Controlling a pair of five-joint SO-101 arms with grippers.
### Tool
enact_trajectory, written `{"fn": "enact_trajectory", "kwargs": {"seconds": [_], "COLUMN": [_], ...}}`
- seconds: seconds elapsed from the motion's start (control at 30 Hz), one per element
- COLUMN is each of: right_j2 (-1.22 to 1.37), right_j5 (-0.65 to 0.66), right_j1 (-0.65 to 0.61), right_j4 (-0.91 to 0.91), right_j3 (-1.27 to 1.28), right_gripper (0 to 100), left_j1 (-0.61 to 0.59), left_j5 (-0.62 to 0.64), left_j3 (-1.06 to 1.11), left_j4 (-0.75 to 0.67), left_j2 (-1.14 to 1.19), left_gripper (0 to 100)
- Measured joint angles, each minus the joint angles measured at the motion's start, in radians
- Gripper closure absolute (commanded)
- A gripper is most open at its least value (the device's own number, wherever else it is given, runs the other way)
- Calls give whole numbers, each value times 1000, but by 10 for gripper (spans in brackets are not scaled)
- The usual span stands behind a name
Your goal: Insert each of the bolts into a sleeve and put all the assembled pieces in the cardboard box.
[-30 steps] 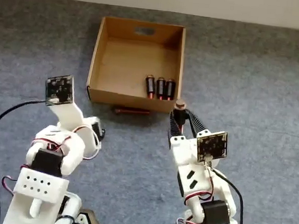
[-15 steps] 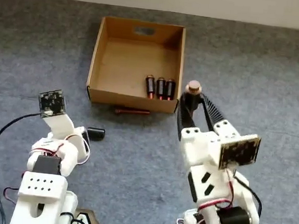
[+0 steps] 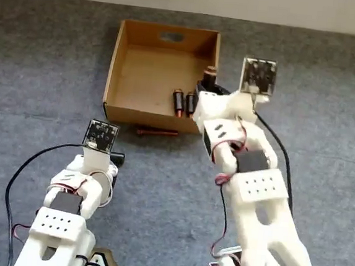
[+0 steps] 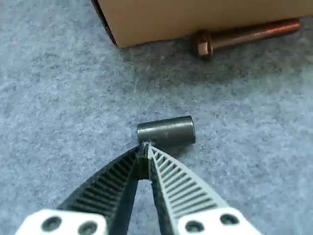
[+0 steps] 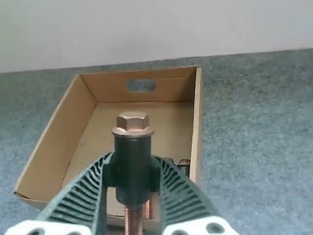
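Held upright over the cardboard box (image 5: 88,122), an assembled bolt-in-sleeve (image 5: 132,125) has my right gripper (image 5: 132,161) shut on its dark sleeve. From above, that gripper (image 3: 206,84) hangs over the box's (image 3: 116,65) right side. Assembled pieces (image 3: 184,102) lie at the box's front right. A loose dark sleeve (image 4: 166,132) lies on the carpet, and my left gripper (image 4: 145,147) is shut with its tips at the sleeve's side. A loose copper bolt (image 4: 244,35) lies along the box's front wall (image 3: 157,132).
Grey carpet covers the table all round. The box's front wall (image 4: 195,14) stands just beyond the loose bolt. The left arm's base (image 3: 58,222) and the right arm's base (image 3: 265,197) fill the near side, with cables trailing beside them.
My right arm has carried the assembled piece from the air near the box's front right corner to over the box. The left arm has lowered its gripper to the loose sleeve.
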Motion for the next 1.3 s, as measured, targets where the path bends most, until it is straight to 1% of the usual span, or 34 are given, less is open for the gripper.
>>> {"fn": "enact_trajectory", "kwargs": {"seconds": [0.1, 0.33, 0.6, 0.77, 0.93, 1.1, 1.3], "right_j2": [120, 381, 706, 895, 1014, 1094, 1194], "right_j5": [0, 0, 0, -3, -8, -8, -8], "right_j1": [-20, -120, -147, -147, -152, -152, -152], "right_j4": [-31, -124, -199, -199, -198, -123, -26], "right_j3": [-60, -178, -334, -497, -605, -658, -792], "right_gripper": [993, 993, 993, 993, 993, 993, 993], "left_j1": [3, 3, 8, 8, 8, 8, 8], "left_j5": [-6, -6, -6, -11, -11, -11, -11], "left_j3": [0, 6, 6, 6, 6, 6, 6], "left_j4": [-3, -6, -6, -6, -6, -6, -6], "left_j2": [0, 0, 0, 0, 0, 0, 0], "left_gripper": [989, 989, 989, 989, 989, 989, 989]}}
